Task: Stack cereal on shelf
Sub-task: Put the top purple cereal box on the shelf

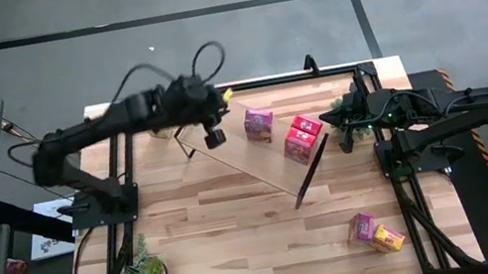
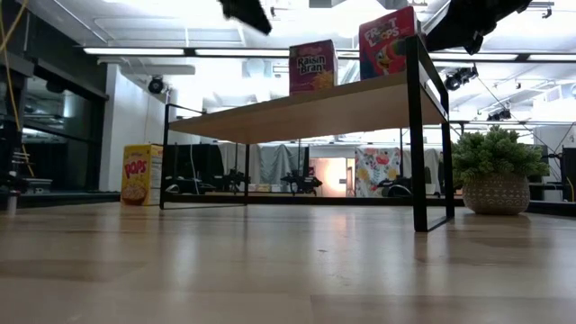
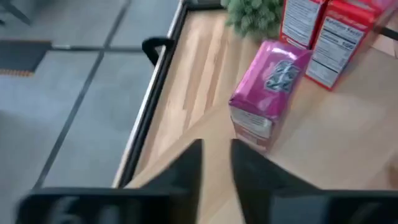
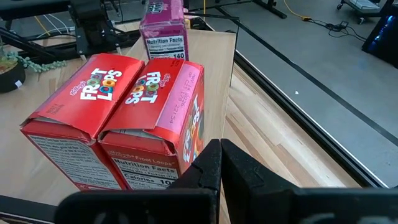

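Note:
The light-wood shelf (image 1: 258,160) stands slantwise on the table on its black end frames. A pink box (image 1: 259,124) and two red boxes (image 1: 302,138) stand upright on it; they also show in the low view (image 2: 312,66) (image 2: 387,40). A yellow box (image 2: 139,174) stands on the table behind the shelf's left end. Another pink box (image 1: 361,227) and a yellow one (image 1: 389,237) lie at the near right. My left gripper (image 3: 216,165) hovers over the shelf's left part, short of the pink box (image 3: 267,87), narrowly open and empty. My right gripper (image 4: 219,158) is shut beside the red boxes (image 4: 155,112). My right gripper comes level from the table's right side, its shut fingertips (image 4: 208,163) by the lower corner of the nearer red box (image 4: 186,146). I cannot tell whether they touch it. The box stands upright on the shelf.
A potted plant (image 1: 142,273) sits at the table's near left and another (image 1: 339,106) at the far right by my right gripper. Black rails (image 1: 406,199) run along the table's sides. Bare wood lies in front of the shelf (image 1: 240,228).

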Controlling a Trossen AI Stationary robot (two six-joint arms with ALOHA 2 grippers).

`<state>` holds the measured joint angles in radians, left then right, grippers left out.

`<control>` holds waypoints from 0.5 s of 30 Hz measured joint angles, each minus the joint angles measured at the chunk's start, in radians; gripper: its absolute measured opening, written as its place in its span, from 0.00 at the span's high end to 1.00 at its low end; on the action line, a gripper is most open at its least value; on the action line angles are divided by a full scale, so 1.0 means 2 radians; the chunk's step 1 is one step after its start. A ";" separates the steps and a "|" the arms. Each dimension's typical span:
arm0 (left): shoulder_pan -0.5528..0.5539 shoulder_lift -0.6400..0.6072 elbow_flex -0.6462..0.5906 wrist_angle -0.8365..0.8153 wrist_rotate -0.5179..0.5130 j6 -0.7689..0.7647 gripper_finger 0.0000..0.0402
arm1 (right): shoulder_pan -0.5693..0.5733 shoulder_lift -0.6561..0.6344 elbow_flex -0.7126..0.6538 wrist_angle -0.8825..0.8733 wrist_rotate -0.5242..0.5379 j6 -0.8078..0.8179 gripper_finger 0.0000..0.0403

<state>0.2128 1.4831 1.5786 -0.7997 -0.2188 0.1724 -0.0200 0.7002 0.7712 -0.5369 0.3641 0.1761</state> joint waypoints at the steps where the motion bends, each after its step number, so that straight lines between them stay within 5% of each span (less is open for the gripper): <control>1: -0.001 -0.021 -0.057 0.053 -0.005 -0.008 0.92 | 0.000 0.000 0.000 0.000 0.000 0.000 1.00; 7: -0.005 -0.078 -0.317 0.370 -0.046 -0.104 0.99 | 0.000 0.000 0.000 0.000 0.000 0.000 1.00; 15: -0.053 -0.042 -0.383 0.514 -0.091 -0.193 1.00 | 0.000 0.000 0.000 0.000 0.000 -0.002 1.00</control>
<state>0.1077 1.3987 0.8120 0.2290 -0.4015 -0.2137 -0.0200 0.7000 0.7712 -0.5364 0.3643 0.1718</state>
